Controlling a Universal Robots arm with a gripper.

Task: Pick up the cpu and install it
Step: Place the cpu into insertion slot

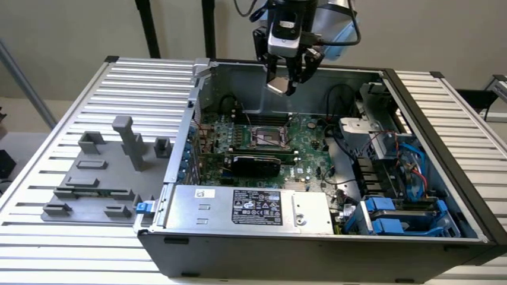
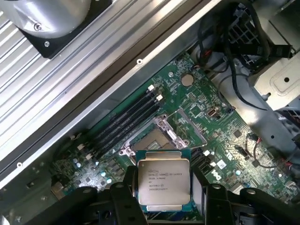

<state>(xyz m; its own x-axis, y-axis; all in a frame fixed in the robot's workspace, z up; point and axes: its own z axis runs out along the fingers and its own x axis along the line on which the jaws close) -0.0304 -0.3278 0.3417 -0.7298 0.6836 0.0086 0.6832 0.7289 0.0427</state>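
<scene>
My gripper (image 1: pixel 284 83) hangs over the back of the open computer case (image 1: pixel 443 237), shut on the cpu (image 1: pixel 279 87). In the wrist view the cpu (image 2: pixel 163 183) is a flat square chip with a silvery printed top plate, clamped between the two black fingers (image 2: pixel 125 187). Beneath it on the green motherboard (image 2: pixel 220 140) lies the square dark socket (image 2: pixel 152 138) with its metal frame swung open. In the exterior view the socket (image 1: pixel 266 138) sits well below the raised cpu.
Grey plastic fixture blocks (image 1: pixel 103 172) stand on the ribbed table at the exterior view's left. Inside the case are a power supply (image 1: pixel 246 208), dark memory slots (image 2: pixel 126 122), black cables (image 2: pixel 229 56) and blue drive bays (image 1: pixel 396 217).
</scene>
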